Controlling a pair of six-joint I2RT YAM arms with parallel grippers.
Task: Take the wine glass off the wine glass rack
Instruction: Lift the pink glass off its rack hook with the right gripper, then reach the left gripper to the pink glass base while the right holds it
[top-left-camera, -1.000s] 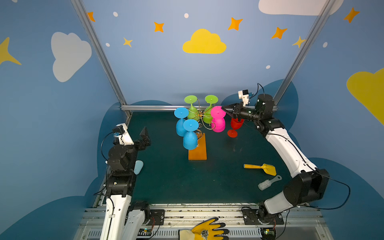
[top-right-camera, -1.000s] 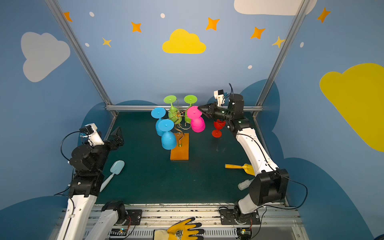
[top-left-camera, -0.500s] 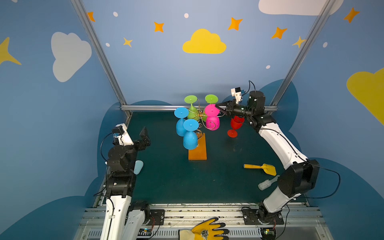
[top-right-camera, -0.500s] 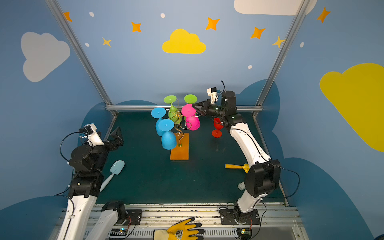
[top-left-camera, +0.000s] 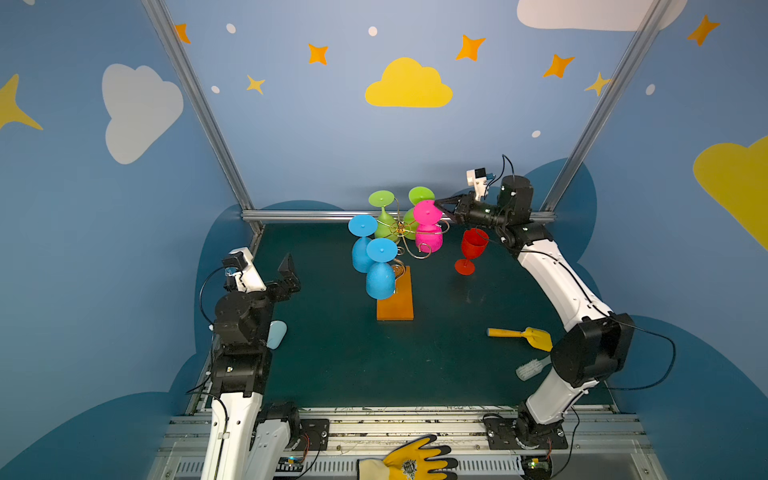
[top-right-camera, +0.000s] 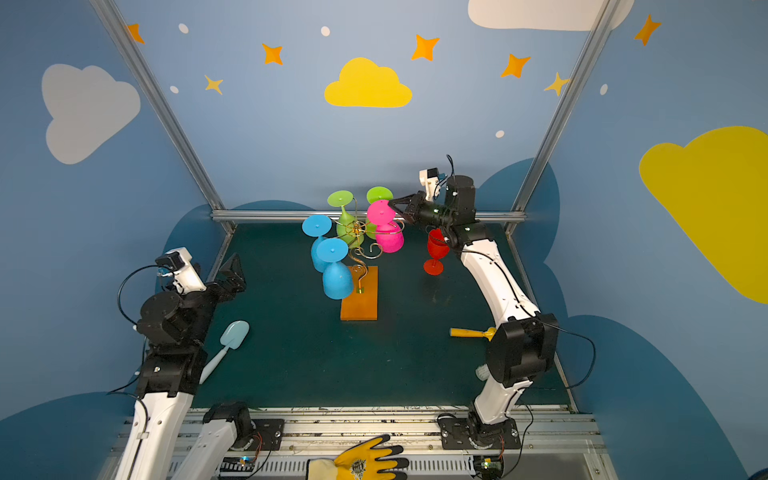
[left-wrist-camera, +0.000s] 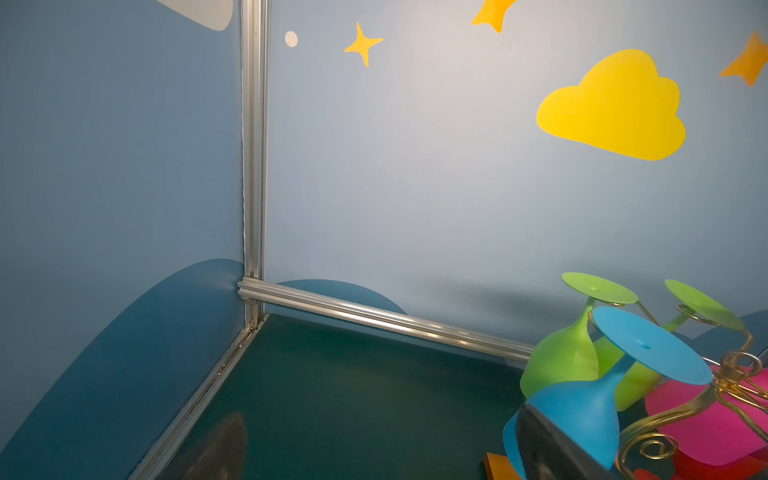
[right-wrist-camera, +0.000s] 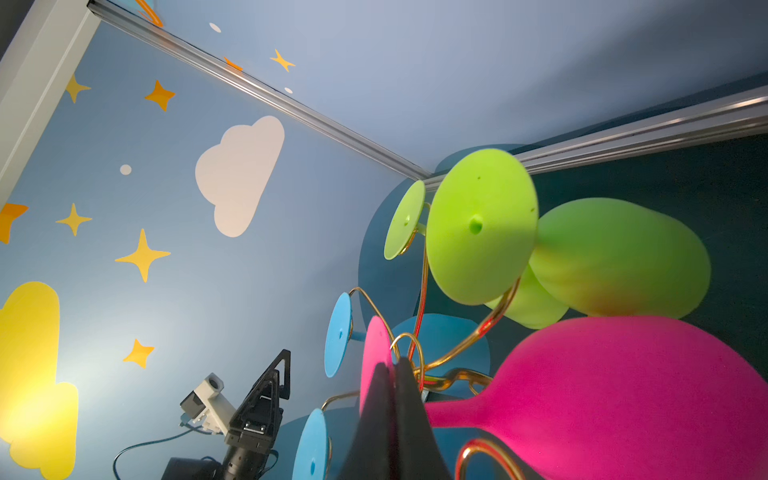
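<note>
The wine glass rack (top-left-camera: 401, 227) (top-right-camera: 358, 232), gold wire on an orange-brown base (top-left-camera: 395, 305), stands mid-table at the back. Upside down on its arms hang two blue glasses (top-left-camera: 379, 278), two green ones (top-left-camera: 384, 216) and a pink wine glass (top-left-camera: 429, 240) (top-right-camera: 390, 241) (right-wrist-camera: 623, 395). My right gripper (top-left-camera: 436, 203) (right-wrist-camera: 392, 368) is shut on the rim of the pink glass's foot, whose stem sits among the wire arms. At the left edge, far from the rack, my left gripper (top-left-camera: 286, 272) (left-wrist-camera: 382, 457) is open and empty.
A red glass (top-left-camera: 471, 249) stands upright on the mat, right of the rack and under my right wrist. A yellow scoop (top-left-camera: 523, 334) and white brush (top-left-camera: 530, 368) lie front right. A pale blue spoon (top-right-camera: 232, 336) lies by the left arm. A yellow glove (top-left-camera: 411, 461) lies on the front rail.
My right gripper, shut on the pink foot, pushed left toward the rack, then eased slightly back right. The pink glass rocked with it. The left arm stayed still.
</note>
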